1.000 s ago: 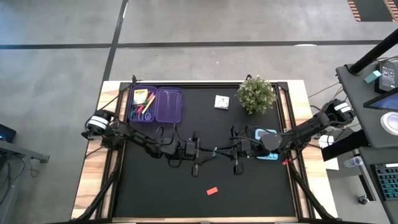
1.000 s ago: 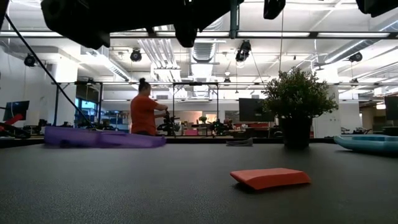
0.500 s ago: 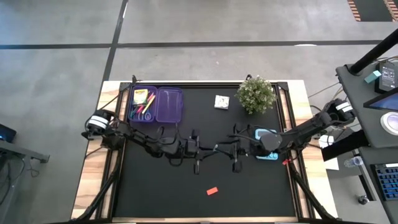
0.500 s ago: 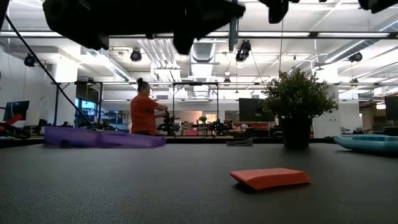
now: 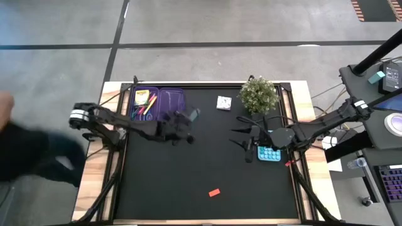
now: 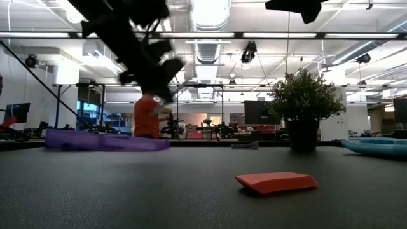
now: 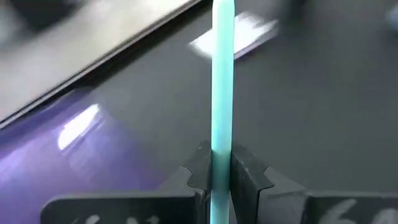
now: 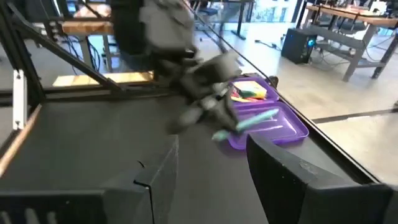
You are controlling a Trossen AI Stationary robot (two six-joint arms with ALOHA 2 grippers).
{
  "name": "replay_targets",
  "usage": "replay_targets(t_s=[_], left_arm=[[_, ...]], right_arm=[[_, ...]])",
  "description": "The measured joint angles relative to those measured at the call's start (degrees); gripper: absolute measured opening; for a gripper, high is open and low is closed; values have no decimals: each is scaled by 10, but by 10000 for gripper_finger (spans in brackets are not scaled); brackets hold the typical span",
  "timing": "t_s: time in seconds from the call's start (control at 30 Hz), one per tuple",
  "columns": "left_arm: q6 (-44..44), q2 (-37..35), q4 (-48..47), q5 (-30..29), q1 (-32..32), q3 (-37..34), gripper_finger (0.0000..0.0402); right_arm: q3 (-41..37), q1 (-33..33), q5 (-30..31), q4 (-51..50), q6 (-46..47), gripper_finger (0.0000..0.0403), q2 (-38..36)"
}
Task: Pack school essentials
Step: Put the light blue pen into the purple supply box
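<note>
My left gripper (image 5: 189,118) is shut on a thin teal pen (image 7: 222,93), just off the right edge of the open purple case (image 5: 157,104) at the table's far left. The case's left half holds a yellow-green crayon box (image 5: 141,97) and several pens. My right gripper (image 5: 246,142) stands open at mid right with nothing between its fingers (image 8: 289,177). Beside it a light-blue keypad-like thing (image 5: 269,153) lies flat. The white pad (image 5: 223,102) lies at the far middle. A red eraser (image 6: 276,182) lies flat near the front. My left gripper pinches the teal pen's shaft (image 7: 222,163) between its two fingers (image 7: 198,174). The pen runs along the fingers, and a long part of it sticks out past their tips (image 5: 196,113). It is lifted clear, roughly level, beside the purple case (image 8: 271,125).
A bushy potted plant (image 5: 259,94) stands at the far right, just beyond my right gripper. A dark blurred person (image 5: 28,150) shows past the table's left edge. Open black tabletop (image 5: 201,169) lies between the arms and toward the near edge.
Both grippers stood tip to tip at the table's middle. My left gripper has swung fast toward the far left, toward the purple case, carrying the teal pen. My right gripper has drawn back toward the right edge, off the light-blue thing. A person has come into view at the left.
</note>
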Motion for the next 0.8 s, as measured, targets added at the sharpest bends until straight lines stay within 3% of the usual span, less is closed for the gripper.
replay_targets(t_s=[0.13,0.27,0.4,0.53,0.8], left_arm=[[-131,-35,-268,5,102,8,12],[-177,-44,-409,30,208,8,12],[-124,-37,-415,73,285,8,12],[-114,-24,-420,80,337,8,18],[-86,-16,-400,84,360,8,53]], right_arm=[[-9,0,0,-4,1,170,-23],[-12,0,-2,-6,-1,165,-24],[-12,0,-2,-3,-7,162,-19],[-12,0,-2,-3,-7,162,-17],[-12,0,-2,-2,-11,160,-17]])
